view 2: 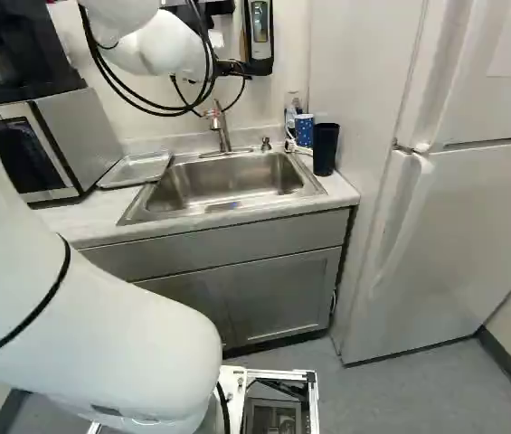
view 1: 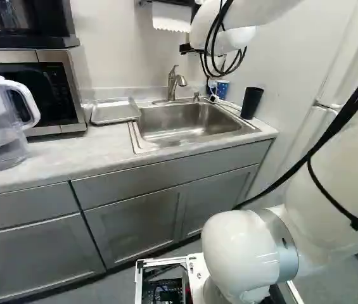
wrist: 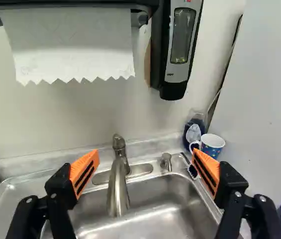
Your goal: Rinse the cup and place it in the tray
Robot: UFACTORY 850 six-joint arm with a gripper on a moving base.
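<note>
The jaws (view 1: 187, 48) are wide apart, facing the tap (wrist: 118, 186). The blue cup (wrist: 212, 145) sits near the tabletop (view 1: 71, 152) corner, back right, a black cup (view 2: 325, 149) in front. The tray (view 1: 115, 111) lies left of the sink (view 1: 166, 126).

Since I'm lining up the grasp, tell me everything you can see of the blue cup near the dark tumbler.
The blue cup stands upright on the counter, near the sink's back corner. It has small spots, a white rim and inside, and a white handle toward the faucet. A bottle with blue contents is close behind; the dark tumbler stands nearer the counter's front. One open jaw hides its lower part in the wrist view. Material, contents and contact with the bottle can't be told.
</note>
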